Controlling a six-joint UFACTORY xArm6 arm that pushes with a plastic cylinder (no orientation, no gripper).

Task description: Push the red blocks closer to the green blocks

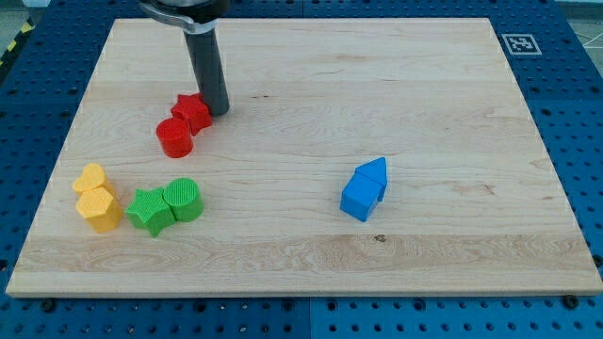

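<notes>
A red star block [192,112] and a red round block [174,137] lie touching each other in the upper left of the wooden board [311,245]. My tip [218,110] rests on the board right at the star's right side, touching or nearly touching it. A green star block [150,209] and a green round block [184,199] sit together lower left, below the red pair, with a gap of bare wood between the two pairs.
A yellow heart block [90,177] and a yellow block [99,208] stand left of the green ones, near the board's left edge. Two blue blocks [366,187] sit together right of centre. A marker tag [519,42] is off the top right corner.
</notes>
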